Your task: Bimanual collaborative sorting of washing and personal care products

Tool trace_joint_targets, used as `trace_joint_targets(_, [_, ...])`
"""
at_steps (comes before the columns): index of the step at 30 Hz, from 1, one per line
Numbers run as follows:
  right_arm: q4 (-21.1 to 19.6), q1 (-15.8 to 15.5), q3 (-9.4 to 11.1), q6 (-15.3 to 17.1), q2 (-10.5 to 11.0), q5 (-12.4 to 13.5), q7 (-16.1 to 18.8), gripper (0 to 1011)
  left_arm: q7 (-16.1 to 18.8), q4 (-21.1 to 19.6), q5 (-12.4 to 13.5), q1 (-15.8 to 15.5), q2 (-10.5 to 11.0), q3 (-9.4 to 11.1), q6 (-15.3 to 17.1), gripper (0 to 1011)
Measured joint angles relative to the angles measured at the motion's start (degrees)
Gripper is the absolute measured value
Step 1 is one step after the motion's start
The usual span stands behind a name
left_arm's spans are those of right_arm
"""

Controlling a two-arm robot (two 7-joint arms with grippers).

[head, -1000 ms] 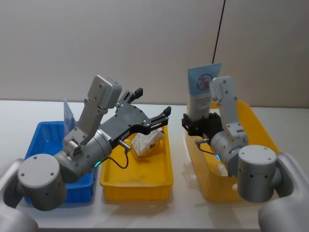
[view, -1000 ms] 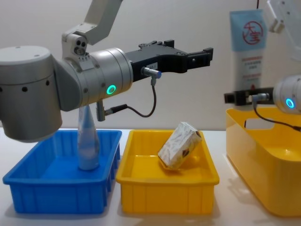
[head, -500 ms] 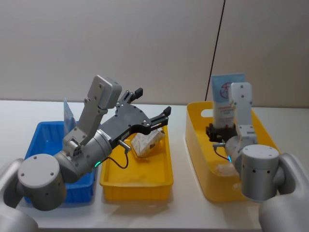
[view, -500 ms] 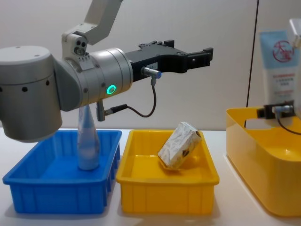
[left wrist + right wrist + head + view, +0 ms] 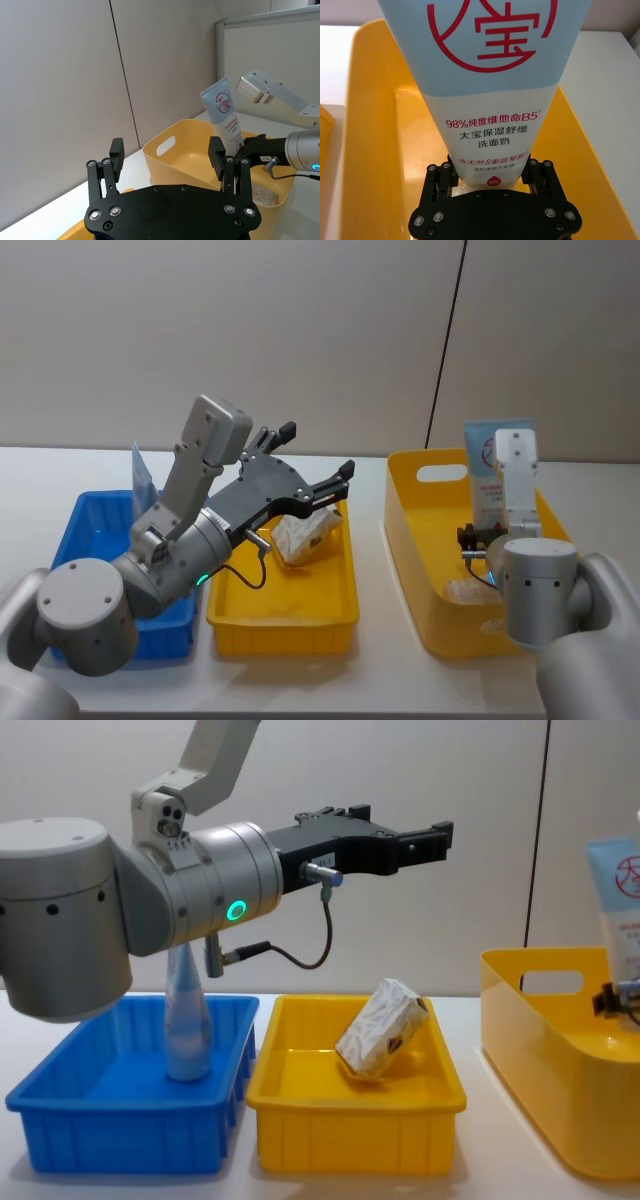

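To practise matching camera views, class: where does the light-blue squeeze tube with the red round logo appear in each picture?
Head view: tube far right, upright over the big yellow tub.
Chest view: tube at the right edge.
Left wrist view: tube right of centre.
Right wrist view: tube centre, in the right hand.
Shared landmark: the yellow tub.

Patterned pack point(image 5: 382, 1043) in yellow bin point(image 5: 355, 1102)

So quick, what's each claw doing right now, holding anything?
Left claw: open, empty, raised over the shallow yellow tray.
Right claw: opening around the light-blue tube, over the deep yellow bin.
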Motion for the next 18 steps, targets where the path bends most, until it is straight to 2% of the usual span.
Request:
trace_joint_targets(4, [0.7,0.4,0.4,0.6,-0.2,-0.3,-0.5,660,0.0,0.0,0.0,0.0,0.0,0.0,0.0,1002])
trace_joint_targets(11, [1.0,0.7,0.8,1.7,-0.3,-0.7,-0.9,912,0.0,0.0,0.0,0.0,0.0,0.0,0.0,1001])
trace_joint_targets(15, [0.8,0.7,0.9,2.0,-0.3,-0.8,-0.9,991,0.0,0.0,0.0,0.0,0.0,0.0,0.0,1001])
trace_joint_targets(18, [0.5,0.7,1.0,2.1,-0.3,-0.9,-0.8,1004,0.0,0.0,0.0,0.0,0.0,0.0,0.0,1001])
